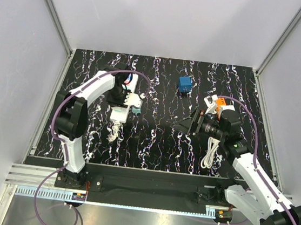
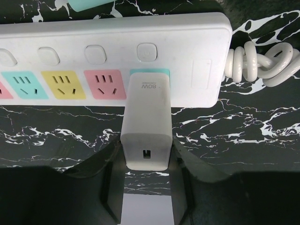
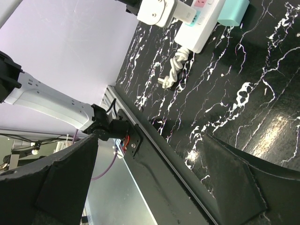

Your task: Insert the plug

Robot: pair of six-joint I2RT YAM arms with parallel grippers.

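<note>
Reads "80W", in grey, upside down on a side face of the white charger [image 2: 146, 126], at the end meeting the power strip [image 2: 201, 37]. Nothing else legible.

Standing upright as a white boxy plug [image 2: 145, 126] marked 80W on the teal end socket of a long white power strip [image 2: 187, 37], beside its pink and yellow sockets; lying flat on the black marbled desk [image 2: 56, 131].

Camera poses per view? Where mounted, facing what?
Top external: overhead behind bases, looking down at table; left arm and right arm show.
Left wrist: faces power strip; left gripper shut on charger.
Right wrist: looks across table toward left arm's base; open right gripper.
Shared: all three show power strip and charger.
</note>
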